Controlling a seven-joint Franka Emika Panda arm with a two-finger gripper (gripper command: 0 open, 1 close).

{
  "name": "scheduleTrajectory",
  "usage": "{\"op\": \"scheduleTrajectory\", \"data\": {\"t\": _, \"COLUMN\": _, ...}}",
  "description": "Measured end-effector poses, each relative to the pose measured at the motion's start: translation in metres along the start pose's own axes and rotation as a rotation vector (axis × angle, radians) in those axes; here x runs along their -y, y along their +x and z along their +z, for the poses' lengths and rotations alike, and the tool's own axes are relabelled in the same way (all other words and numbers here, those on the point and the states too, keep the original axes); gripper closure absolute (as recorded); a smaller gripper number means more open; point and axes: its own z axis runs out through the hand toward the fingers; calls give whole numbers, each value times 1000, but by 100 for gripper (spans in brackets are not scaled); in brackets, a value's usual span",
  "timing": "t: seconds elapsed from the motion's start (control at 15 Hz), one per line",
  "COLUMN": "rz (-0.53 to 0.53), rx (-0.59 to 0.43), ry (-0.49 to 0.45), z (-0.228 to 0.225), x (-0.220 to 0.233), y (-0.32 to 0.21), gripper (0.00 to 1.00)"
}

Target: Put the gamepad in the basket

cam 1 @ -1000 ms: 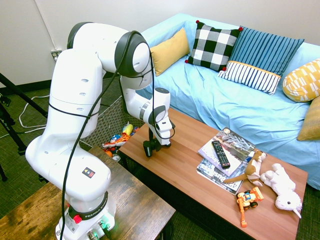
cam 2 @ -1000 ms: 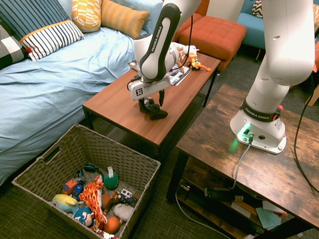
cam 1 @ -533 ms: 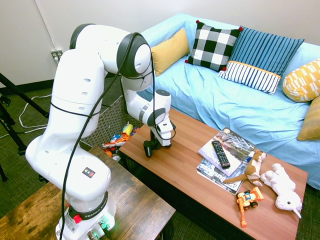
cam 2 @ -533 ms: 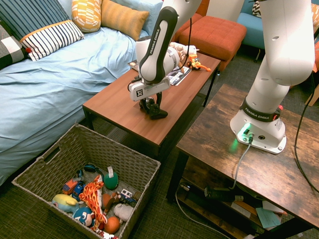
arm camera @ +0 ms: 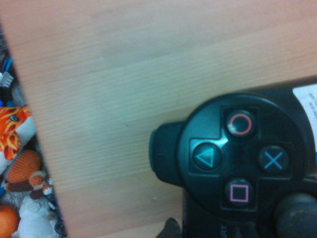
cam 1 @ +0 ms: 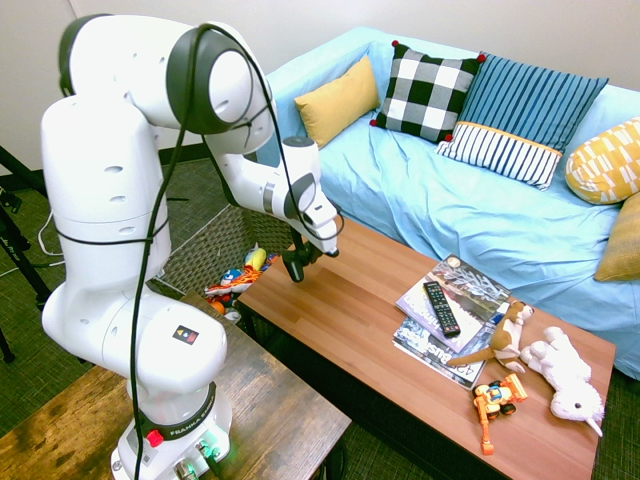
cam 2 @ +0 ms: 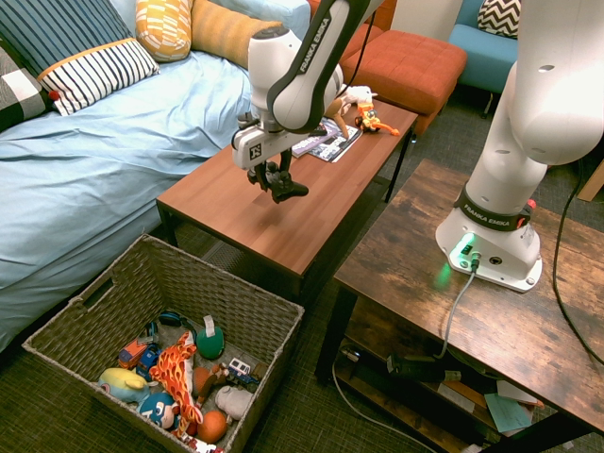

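The end effector [cam 2: 275,179] is gripping the gamepad [cam 2: 287,190] closed-fingered, hanging it well above the tabletop [cam 2: 283,222], with the basket [cam 2: 253,311] waiting on the floor to the near left. The gamepad is looking rigid, light and smooth-shelled (likely slippery), so the narrow middle body is probably offering the surest hold. In the wrist view its face is showing circle, triangle, cross and square symbols, while a pale label beside them is staying too blurred to read.

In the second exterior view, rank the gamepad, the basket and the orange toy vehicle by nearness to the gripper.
1. The gamepad: clamped in the gripper, lifted off the coffee table.
2. The orange toy vehicle: at the table's far end, beside the plush toys.
3. The basket: on the floor below the table's near end.
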Motion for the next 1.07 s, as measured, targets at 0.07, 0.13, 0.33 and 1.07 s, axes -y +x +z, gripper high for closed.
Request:
{"op": "scheduleTrajectory", "data": {"t": 0.07, "rz": -31, "rx": -36, "ry": 0, "z": -21, "x": 17, "y": -19, "gripper": 100}}
{"op": "scheduleTrajectory", "data": {"t": 0.13, "rz": -61, "rx": -66, "ry": 0, "z": -39, "x": 36, "y": -43, "gripper": 100}}
{"op": "scheduleTrajectory", "data": {"t": 0.33, "rz": -157, "rx": -113, "ry": -12, "z": -63, "x": 90, "y": -118, "gripper": 100}}
{"op": "scheduleTrajectory", "data": {"t": 1.07, "rz": -265, "rx": -17, "ry": 22, "z": 60, "x": 183, "y": -258, "gripper": 100}}
